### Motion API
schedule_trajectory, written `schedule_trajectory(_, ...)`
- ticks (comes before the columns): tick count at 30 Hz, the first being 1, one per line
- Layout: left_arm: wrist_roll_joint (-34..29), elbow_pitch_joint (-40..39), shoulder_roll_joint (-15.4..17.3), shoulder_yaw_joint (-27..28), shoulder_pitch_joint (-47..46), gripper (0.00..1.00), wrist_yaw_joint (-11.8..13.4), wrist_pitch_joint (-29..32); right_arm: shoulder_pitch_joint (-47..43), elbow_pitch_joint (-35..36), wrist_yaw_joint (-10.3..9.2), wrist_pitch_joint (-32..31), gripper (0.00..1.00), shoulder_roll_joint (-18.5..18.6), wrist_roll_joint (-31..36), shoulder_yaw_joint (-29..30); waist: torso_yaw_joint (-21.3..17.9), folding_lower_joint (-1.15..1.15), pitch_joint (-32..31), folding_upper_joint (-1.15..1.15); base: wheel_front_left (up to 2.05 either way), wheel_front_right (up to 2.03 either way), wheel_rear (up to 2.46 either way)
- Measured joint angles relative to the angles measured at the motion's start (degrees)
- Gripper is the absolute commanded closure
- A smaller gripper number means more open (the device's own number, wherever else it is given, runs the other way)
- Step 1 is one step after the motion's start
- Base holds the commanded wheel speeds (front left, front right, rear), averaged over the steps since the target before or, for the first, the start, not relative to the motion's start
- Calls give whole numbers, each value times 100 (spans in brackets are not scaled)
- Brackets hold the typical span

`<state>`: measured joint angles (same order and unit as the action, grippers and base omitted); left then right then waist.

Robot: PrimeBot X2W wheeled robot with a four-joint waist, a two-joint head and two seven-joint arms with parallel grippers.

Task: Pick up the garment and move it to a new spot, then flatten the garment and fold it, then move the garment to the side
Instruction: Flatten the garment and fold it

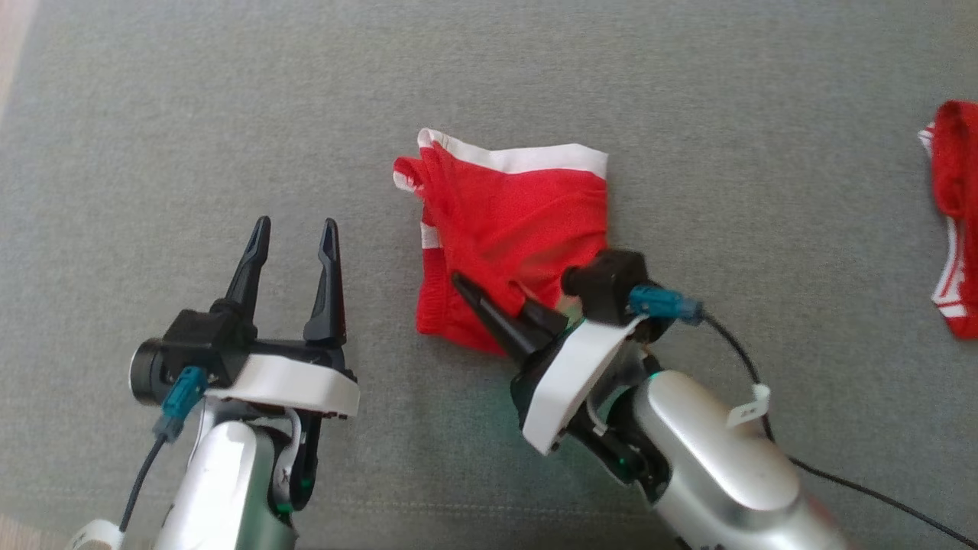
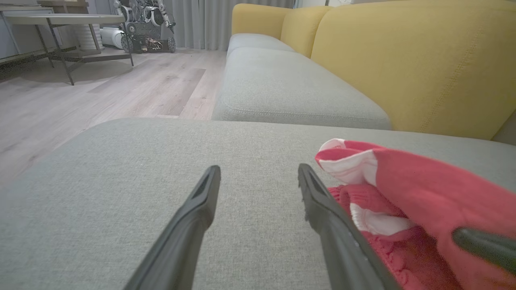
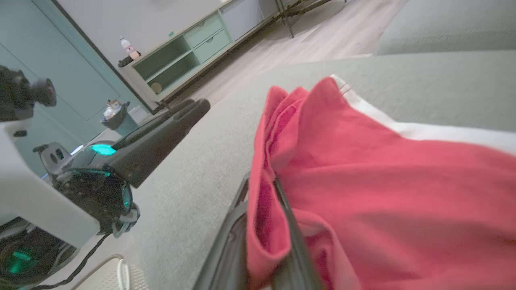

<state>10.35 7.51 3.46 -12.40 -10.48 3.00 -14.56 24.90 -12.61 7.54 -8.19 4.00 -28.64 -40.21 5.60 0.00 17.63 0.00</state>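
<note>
The garment (image 1: 512,221) is a red piece with white trim, lying crumpled and partly doubled over on the grey cushion (image 1: 688,114). My right gripper (image 1: 466,286) lies low over its near left part, shut on a fold of the red cloth. In the right wrist view that fold (image 3: 363,161) stands pinched between the two dark fingers of the right gripper (image 3: 261,189). My left gripper (image 1: 296,223) hovers open and empty to the left of the garment, fingers pointing away from me. In the left wrist view the garment (image 2: 423,189) lies just right of the open left gripper (image 2: 259,169).
A second red and white garment (image 1: 955,214) lies at the cushion's far right edge. A yellow sofa back (image 2: 403,60) rises behind the cushions. Wooden floor (image 2: 100,92) lies beyond the cushion's left edge, with a table (image 2: 64,20) farther off.
</note>
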Motion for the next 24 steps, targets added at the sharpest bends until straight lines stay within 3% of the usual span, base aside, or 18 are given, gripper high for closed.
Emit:
schedule_trajectory(3,42,5,-13,-13,0,0,0,0,69,-363,0,141,98,4,-180,-247,95,0,37,0,0,0,0)
schedule_trajectory(4,41,13,-13,-12,0,0,0,0,88,-436,0,201,58,4,-263,-305,110,0,50,0,0,0,0)
schedule_trajectory(5,41,14,-14,-12,0,0,0,0,128,-522,0,246,0,7,-287,-372,118,0,61,0,0,0,0)
schedule_trajectory(12,41,21,-24,7,1,0,0,0,502,-475,0,920,0,10,-303,-454,28,0,32,0,0,0,0)
schedule_trajectory(18,38,18,-23,41,10,0,0,1,390,-64,0,1334,0,49,174,786,-158,0,-65,0,0,0,0)
schedule_trajectory(24,12,9,-7,87,112,0,0,0,-483,261,0,1367,0,218,650,2324,-314,0,-139,0,0,0,0)
